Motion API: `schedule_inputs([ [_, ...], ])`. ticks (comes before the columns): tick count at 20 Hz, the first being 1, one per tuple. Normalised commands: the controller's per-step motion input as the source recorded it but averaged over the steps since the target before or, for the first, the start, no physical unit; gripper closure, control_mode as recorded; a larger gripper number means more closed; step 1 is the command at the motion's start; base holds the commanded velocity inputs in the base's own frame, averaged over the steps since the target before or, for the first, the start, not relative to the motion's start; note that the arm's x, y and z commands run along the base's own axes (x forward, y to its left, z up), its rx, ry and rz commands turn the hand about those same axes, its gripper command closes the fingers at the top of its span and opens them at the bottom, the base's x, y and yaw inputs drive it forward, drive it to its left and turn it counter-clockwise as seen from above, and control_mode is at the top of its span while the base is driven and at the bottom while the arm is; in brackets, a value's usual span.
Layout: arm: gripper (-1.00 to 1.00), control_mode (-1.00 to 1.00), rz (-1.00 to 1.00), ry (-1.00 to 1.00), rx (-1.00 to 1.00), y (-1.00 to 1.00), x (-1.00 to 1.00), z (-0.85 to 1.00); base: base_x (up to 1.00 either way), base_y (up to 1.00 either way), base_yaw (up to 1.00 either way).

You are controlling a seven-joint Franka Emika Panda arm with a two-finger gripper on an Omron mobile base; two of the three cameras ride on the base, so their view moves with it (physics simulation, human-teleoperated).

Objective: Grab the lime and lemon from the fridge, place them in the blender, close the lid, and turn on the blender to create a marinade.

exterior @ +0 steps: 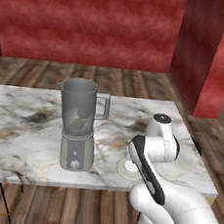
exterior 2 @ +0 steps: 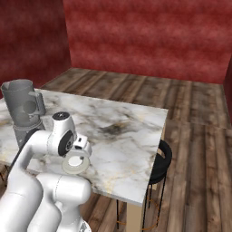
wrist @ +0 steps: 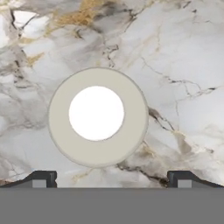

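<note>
I am holding my claw (wrist: 112, 179) over the marble worktop (exterior: 29, 124), pointing straight down at the lid (wrist: 97, 117). My two dark fingertips (wrist: 43, 178) are standing wide apart at the bottom of the hand view, one on each side of the lid, spread and pinching nothing. The lid is lying flat on the worktop beneath me, a pale round disc with a brighter white centre, and I cannot tell whether my tips are reaching its level.

In the left base view the lid (exterior: 129, 167) is showing partly behind my arm, near the front edge of the worktop and just to the right of the blender (exterior: 79, 125). The blender is standing upright, its grey base carrying a small round knob at the front and its smoky jar open at the top, handle pointing right. Two rounded shapes are showing dimly through the jar wall; I cannot tell their colour.

In the right base view the lid (exterior 2: 74, 164) is lying below my wrist, and the blender (exterior 2: 23, 113) is standing at the left edge. A black stool (exterior 2: 159, 165) is tucked against the worktop's right side.
</note>
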Motion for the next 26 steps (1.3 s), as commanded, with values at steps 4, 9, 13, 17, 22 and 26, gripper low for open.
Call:
schedule_inputs([
  [4, -1.00, -1.00, 0.00, 0.08, -0.02, 0.06, 0.29, -0.35, 0.00, 0.00, 0.00],
  [9, -1.00, -1.00, 0.00, 0.07, 0.00, 0.09, 0.15, -0.35, 0.00, 0.00, 0.00],
  [13, -1.00, -1.00, 0.00, 0.04, 0.00, 0.07, 0.00, -0.52, 0.00, 0.00, 0.00],
  [17, -1.00, -1.00, 0.00, 0.01, 0.00, 0.00, 0.00, -0.46, 0.00, 0.00, 0.00],
  [22, -1.00, -1.00, 0.00, 0.00, 0.00, 0.00, 0.00, -0.23, 0.00, 0.00, 0.00],
  [26, -1.00, -1.00, 0.00, 0.00, 0.00, 0.00, 0.00, -0.25, 0.00, 0.00, 0.00],
])
